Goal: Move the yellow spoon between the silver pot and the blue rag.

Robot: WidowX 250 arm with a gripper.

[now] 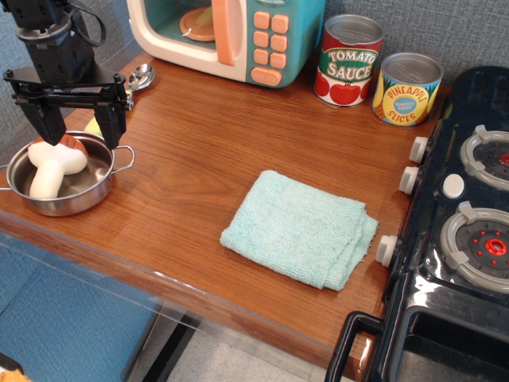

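Note:
The yellow spoon lies at the far left of the wooden counter, its shiny silver bowl (141,76) near the toy microwave. Only a bit of its pale yellow-green handle (93,126) shows behind my gripper. The silver pot (102,189) sits at the front left with a white mushroom toy (51,165) inside it. The blue rag (298,228) lies folded at the middle of the counter. My gripper (78,127) is open, its black fingers (112,121) spread wide. It hangs over the pot's far rim and the spoon's handle, holding nothing.
A toy microwave (231,32) stands at the back. A tomato sauce can (347,62) and a pineapple slices can (406,89) stand at the back right. A toy stove (469,223) borders the counter on the right. The counter's front edge (159,278) drops off.

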